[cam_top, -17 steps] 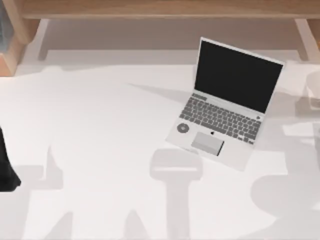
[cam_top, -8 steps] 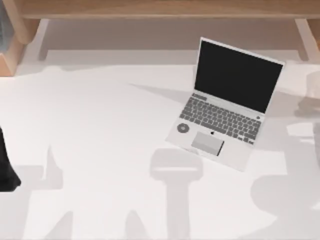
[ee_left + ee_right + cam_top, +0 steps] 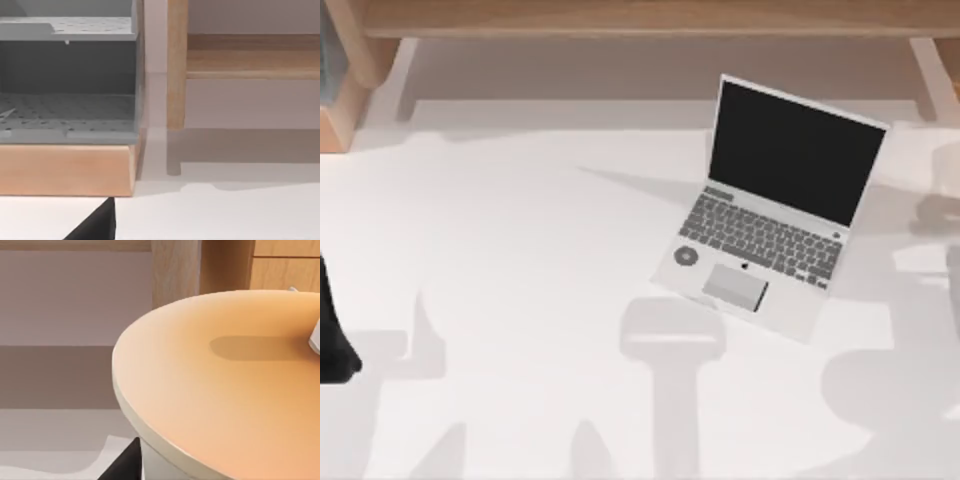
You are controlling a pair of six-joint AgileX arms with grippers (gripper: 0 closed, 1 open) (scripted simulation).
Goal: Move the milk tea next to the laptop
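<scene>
The laptop (image 3: 770,215) stands open right of the table's middle, silver-white with a black screen, grey keyboard and trackpad. The milk tea (image 3: 225,385) looms very close in the right wrist view: a round tan-orange top over a whitish side. A dark part of my right gripper (image 3: 122,465) sits low beside the cup's side; I cannot tell whether it touches. My left arm (image 3: 332,330) is parked at the table's left edge, and a dark tip of my left gripper (image 3: 95,227) shows above the white tabletop.
A wooden shelf frame (image 3: 640,20) runs along the back of the table. A grey perforated rack on a wooden base (image 3: 67,110) stands at the back left. A pale rounded shape (image 3: 948,165) sits at the right edge.
The shadows and pale shapes at the table's right edge have shifted slightly. The laptop and the left arm have not moved.
</scene>
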